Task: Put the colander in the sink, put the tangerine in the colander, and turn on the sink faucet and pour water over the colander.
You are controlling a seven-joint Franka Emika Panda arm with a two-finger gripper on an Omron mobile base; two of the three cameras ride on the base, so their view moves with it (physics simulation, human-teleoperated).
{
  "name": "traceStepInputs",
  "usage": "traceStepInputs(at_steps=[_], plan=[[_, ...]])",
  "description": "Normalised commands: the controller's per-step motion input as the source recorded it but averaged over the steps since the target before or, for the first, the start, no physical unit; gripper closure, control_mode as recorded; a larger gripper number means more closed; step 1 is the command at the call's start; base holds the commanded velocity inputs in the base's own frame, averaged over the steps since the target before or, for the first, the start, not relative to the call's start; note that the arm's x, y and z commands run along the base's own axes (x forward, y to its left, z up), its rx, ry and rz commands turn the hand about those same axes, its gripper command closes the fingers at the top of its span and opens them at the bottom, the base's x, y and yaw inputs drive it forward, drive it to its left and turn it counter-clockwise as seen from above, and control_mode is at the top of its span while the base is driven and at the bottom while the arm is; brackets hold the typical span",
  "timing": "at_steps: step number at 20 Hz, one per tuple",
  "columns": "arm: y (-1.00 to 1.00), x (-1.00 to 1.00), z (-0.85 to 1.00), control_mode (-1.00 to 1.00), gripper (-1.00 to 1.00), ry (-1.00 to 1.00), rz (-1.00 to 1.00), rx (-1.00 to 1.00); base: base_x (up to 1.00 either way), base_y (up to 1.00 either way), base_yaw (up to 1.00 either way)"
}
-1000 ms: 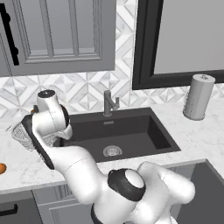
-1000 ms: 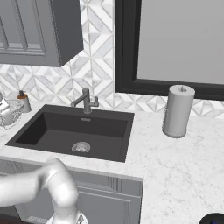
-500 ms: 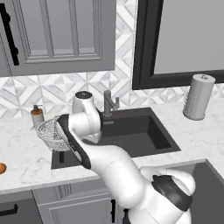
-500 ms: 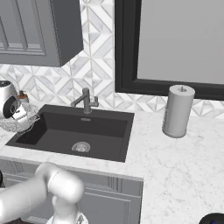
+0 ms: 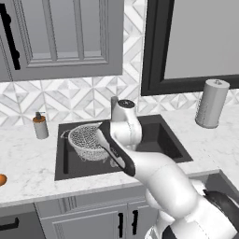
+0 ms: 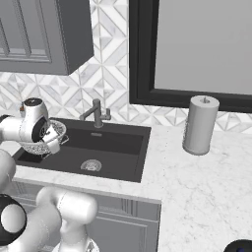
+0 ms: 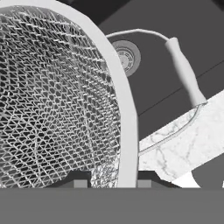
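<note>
The hand (image 7: 108,183), clamped on the colander (image 5: 88,141) rim, has carried it from the tabletop (image 5: 28,163) to above the sink (image 5: 158,140)'s left end. Release remains; tangerine (image 5: 2,179) waits on the tabletop.

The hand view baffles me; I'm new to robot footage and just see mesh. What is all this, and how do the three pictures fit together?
It is a rendered kitchen with one white robot arm. Two pictures come from cameras on its base, behind it to the left and right; the third looks along the gripper itself. The mesh is the colander, seen close up: the gripper is shut on its rim, holding it tilted over the left part of the black sink, to one side of the round drain. The faucet stands behind the basin. On the marble counter are a soap dispenser, a paper towel roll, and, at the far left edge of the left base view, the tangerine.
</note>
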Motion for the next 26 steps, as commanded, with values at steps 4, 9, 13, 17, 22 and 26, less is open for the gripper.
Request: traceStepInputs(at_steps=[4, 9, 13, 17, 22, 26], plan=[[-1.00, -0.01, 0.00, -1.00, 1.00, 0.00, 0.00, 0.00, 0.00, 0.00, 0.00], [-0.94, -0.13, 0.00, -1.00, 1.00, 0.01, 0.00, 0.00, 0.00, 0.00, 0.00], [-0.66, -0.05, 0.00, -1.00, 1.00, 0.02, 0.00, 0.00, 0.00, 0.00, 0.00], [-0.51, 0.00, 0.00, -1.00, 1.00, 0.00, 0.00, 0.00, 0.00, 0.00, 0.00], [-0.41, 0.04, -0.05, -1.00, 1.00, 0.00, 0.01, 0.00, 0.00, 0.00, 0.00], [-0.41, 0.09, -0.17, -1.00, 1.00, 0.00, 0.07, 0.00, 0.00, 0.00, 0.00]])
